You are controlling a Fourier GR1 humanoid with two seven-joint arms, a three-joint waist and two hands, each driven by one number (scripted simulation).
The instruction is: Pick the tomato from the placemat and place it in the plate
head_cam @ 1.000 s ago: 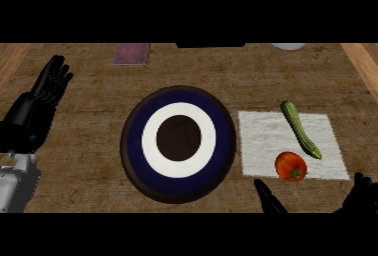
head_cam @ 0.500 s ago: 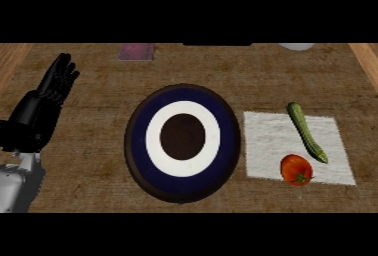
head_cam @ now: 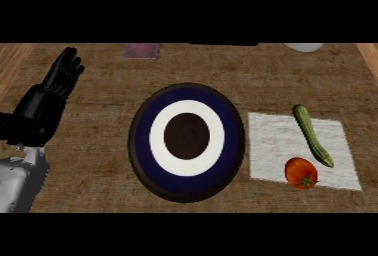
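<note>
Red tomato (head_cam: 301, 172) lying on the white placemat (head_cam: 284, 145), near its front edge, just beside a green cucumber (head_cam: 311, 135). Sitting left of the placemat, the dark blue plate (head_cam: 186, 136). Resting at the desk's (head_cam: 96, 125) left edge, left hand (head_cam: 46, 102), fingers straight and apart, holding nothing.

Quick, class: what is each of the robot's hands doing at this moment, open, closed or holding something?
Left hand: open, fingers straight, holding nothing, resting at the view's left edge.
Right hand: not in view, so its state cannot be told.
</note>
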